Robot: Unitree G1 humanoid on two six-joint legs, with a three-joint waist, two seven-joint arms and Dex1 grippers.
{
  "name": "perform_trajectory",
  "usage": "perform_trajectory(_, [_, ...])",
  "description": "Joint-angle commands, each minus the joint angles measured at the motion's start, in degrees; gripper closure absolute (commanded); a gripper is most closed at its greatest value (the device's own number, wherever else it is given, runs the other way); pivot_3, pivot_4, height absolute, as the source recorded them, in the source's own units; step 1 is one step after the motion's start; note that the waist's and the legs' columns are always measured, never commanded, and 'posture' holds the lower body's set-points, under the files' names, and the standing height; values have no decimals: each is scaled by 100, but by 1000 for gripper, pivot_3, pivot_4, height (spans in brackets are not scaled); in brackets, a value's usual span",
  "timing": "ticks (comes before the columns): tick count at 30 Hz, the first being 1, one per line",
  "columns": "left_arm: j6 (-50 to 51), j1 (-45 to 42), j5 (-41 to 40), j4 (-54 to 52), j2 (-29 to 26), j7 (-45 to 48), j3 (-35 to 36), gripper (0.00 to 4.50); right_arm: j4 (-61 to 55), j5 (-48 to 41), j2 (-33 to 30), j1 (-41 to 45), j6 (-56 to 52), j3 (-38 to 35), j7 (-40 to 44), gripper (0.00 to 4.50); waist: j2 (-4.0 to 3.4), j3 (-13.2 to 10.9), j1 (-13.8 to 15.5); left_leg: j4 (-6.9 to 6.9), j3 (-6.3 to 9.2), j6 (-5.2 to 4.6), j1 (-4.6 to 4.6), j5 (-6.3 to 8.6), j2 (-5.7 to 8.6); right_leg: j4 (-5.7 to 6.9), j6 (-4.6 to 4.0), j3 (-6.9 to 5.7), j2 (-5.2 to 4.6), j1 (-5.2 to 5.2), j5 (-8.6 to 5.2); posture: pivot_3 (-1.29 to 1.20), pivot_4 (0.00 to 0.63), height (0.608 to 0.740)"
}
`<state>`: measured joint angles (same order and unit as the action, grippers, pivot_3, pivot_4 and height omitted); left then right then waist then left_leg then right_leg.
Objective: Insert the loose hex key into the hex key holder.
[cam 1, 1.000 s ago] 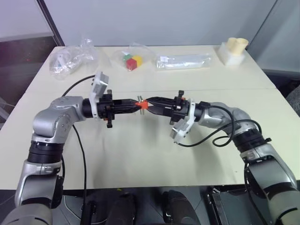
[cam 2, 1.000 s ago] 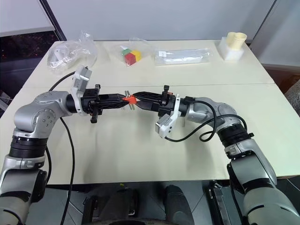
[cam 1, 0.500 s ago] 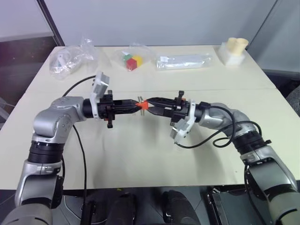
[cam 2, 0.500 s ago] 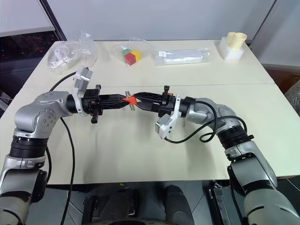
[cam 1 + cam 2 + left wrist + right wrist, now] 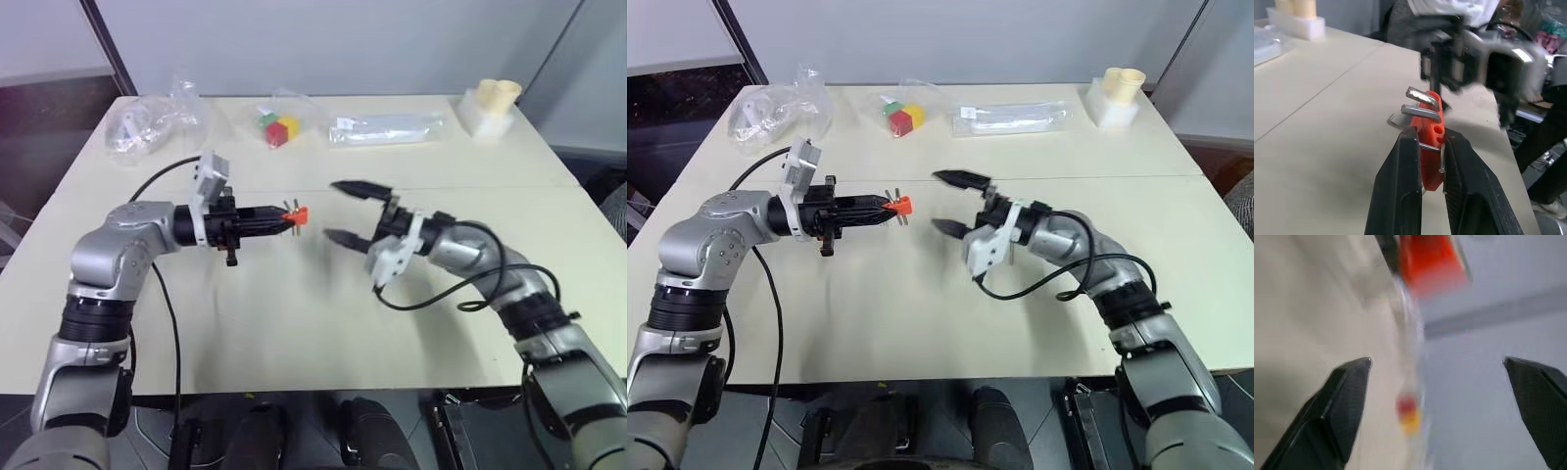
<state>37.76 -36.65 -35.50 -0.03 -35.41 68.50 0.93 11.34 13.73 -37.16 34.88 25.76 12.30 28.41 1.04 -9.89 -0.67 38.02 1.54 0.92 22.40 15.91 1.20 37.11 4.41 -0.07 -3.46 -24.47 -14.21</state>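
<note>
Right gripper (image 5: pixel 950 202) is standing wide open and empty above the table (image 5: pixel 921 313), just beside the left gripper (image 5: pixel 884 209), which is clamping the hex key holder (image 5: pixel 900 205), grey keys protruding; coloured cubes (image 5: pixel 900 117) are lying beyond.

Arms: silver-grey rounded metal segments, joined by black ringed bands.
Wrist cameras: small white boxes, mounted on white brackets.
Cables: black, looped from forearms.
left gripper (image 5: pixel 284 222), right gripper (image 5: pixel 343 211): tapered black fingers.
</note>
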Motion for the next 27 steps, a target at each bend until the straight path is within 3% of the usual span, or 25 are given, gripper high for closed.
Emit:
perform_trajectory(1, [0, -55, -98, -112, 17, -96, 132, 4404, -1068, -1406, 140, 146, -3756, -883, 493, 42, 0, 0, 0, 2, 0, -1, 0, 0, 0, 1, 0, 0, 0, 0, 0, 0, 150, 740])
perform_trajectory(4, [283, -77, -220, -58, 58, -235, 167, 4404, -1673, -1980, 177, 474, -6266, -1139, 664, 42, -2, 0, -22, 1, 2, -3, -1, 2, -3, 4, 0, -1, -6, -1, 0, 0, 150, 740])
perform_trajectory(7, [390, -60, -183, -26, 22, -224, 71, 4404, -2049, -2207, 115, 759, -8120, -1013, 688, 42, -2, 0, -22, -4, 2, -6, -1, 4, -5, 2, -1, -3, -4, -4, 0, 0, 150, 740])
perform_trajectory(12, [276, -43, 18, 19, -6, -133, -139, 4404, -2571, -2259, 204, 912, -9802, -760, 374, 42, -2, 0, 5, -4, 2, -6, 1, 4, -1, 0, -1, -5, -8, -5, 0, 0, 150, 740])
perform_trajectory(20, [167, -20, 111, 15, -7, -72, -201, 4404, -2580, -2330, 765, 1103, -11659, -863, -322, 42, -2, 0, -10, -3, 2, -6, 3, 4, 2, 0, 0, -5, -11, -7, 0, 0, 150, 740])
perform_trajectory(27, [106, 23, 177, -25, 5, -81, -226, 4404, -1882, -2704, 1251, 1154, -11826, -1094, -955, 42, -2, 0, -14, -5, 1, -6, 3, 4, 1, 0, 0, -5, -11, -8, 0, 0, 150, 740])
